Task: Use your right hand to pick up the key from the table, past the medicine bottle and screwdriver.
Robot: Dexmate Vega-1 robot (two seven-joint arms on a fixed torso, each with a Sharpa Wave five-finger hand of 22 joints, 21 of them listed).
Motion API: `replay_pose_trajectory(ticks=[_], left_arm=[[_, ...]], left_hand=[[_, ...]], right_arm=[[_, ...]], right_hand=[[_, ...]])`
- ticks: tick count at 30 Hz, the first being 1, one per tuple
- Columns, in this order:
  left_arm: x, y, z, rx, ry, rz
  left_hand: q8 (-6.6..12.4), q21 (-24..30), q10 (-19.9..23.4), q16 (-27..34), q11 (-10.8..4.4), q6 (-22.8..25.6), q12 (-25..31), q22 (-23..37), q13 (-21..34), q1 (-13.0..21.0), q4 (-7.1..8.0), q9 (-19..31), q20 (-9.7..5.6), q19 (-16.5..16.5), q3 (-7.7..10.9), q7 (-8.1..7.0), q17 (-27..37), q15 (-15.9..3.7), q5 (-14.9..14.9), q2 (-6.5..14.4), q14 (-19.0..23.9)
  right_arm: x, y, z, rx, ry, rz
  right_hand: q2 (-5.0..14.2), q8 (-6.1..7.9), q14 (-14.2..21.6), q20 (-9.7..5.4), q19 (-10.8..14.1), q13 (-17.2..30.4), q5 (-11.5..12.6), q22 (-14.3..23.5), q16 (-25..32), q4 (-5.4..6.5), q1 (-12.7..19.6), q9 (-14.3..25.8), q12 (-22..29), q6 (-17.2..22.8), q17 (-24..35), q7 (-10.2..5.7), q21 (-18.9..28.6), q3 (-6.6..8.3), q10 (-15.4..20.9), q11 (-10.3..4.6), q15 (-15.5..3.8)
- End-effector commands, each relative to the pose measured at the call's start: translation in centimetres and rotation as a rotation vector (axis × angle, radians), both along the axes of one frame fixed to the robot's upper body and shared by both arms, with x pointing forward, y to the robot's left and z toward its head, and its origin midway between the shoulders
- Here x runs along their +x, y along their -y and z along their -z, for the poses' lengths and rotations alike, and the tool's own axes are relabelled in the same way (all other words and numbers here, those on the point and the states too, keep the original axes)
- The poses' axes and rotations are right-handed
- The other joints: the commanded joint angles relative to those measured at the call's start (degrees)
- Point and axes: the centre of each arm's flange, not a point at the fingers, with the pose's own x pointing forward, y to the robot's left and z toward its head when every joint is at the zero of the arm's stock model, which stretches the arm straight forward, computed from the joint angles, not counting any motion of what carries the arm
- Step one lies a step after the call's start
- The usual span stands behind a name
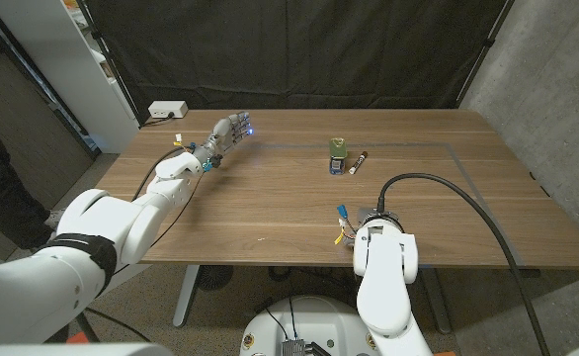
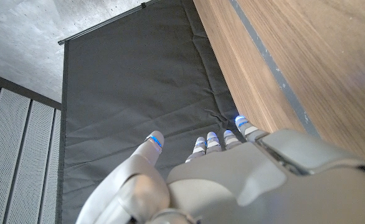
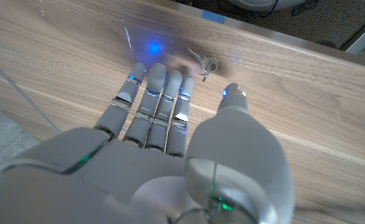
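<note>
The small metal key (image 3: pixel 202 61) lies on the wood close to the table's near edge, just beyond the fingertips of my right hand (image 3: pixel 170 124). That hand hovers over it with fingers stretched out side by side, thumb apart, holding nothing. In the head view the right hand (image 1: pixel 347 223) sits at the near edge, mostly hidden under its own wrist. The medicine bottle (image 1: pixel 338 156) and the screwdriver (image 1: pixel 360 161) stand further back at mid-table. My left hand (image 1: pixel 229 130) reaches toward the far left of the table, fingers extended and empty (image 2: pixel 220 180).
A thick black cable (image 1: pixel 467 198) loops over the right half of the table (image 1: pixel 270 198). A white power strip (image 1: pixel 167 109) lies at the far left corner. A black curtain (image 1: pixel 299 49) hangs behind, and a white shelf (image 1: pixel 82 59) stands at the left.
</note>
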Motion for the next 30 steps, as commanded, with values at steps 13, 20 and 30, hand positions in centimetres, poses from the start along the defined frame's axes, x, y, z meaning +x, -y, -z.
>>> replay_pose_trajectory(ticks=[13,20,30], left_arm=[[0.32,0.02,-0.06,0.0,-0.02,-0.016],[0.2,0.2,-0.3,0.002,-0.006,-0.01],[0.03,0.49,-0.6,0.001,0.012,0.002]], left_hand=[[0.15,-0.21,-0.8,0.12,0.05,-0.45,0.03,0.21,0.13,-0.47,0.08,0.21,-0.09,-0.33,-0.36,0.01,0.24,0.18,0.14,1.04,-0.75],[0.16,-0.23,-0.78,0.14,-0.02,-0.43,0.05,0.21,0.13,-0.53,0.06,0.21,-0.18,-0.32,-0.46,-0.01,0.25,0.16,0.13,0.91,-0.74],[0.1,-0.25,-0.98,0.12,-0.12,-0.63,-0.01,0.21,0.13,-0.7,0.06,0.21,-0.3,-0.27,-0.68,-0.16,0.26,0.12,0.1,0.6,-0.86]], right_arm=[[0.58,0.3,0.09,0.018,-0.007,-0.013],[0.7,0.56,0.26,0.019,-0.012,-0.017],[1.02,0.8,0.87,0.009,-0.015,-0.02]], right_hand=[[0.64,1.67,2.6,-0.36,0.39,-0.82,0.39,0.03,1.19,-0.21,0.53,-0.32,1.05,3.98,-0.19,-0.5,0.61,-0.49,3.13,-0.31,-1.62],[0.73,2.56,3.61,-0.63,0.65,-0.96,0.55,0.01,1.37,-0.7,1.61,-0.68,1.74,6.33,0.18,-0.67,0.87,-0.36,4.89,-0.88,-1.95],[1.8,2.93,4.71,-1.41,1.26,-1.72,1.22,-0.01,1.64,-2.46,6.13,-1.98,2.27,9.47,0.22,-1.24,1.41,1.04,6.5,-1.68,-3.07]])
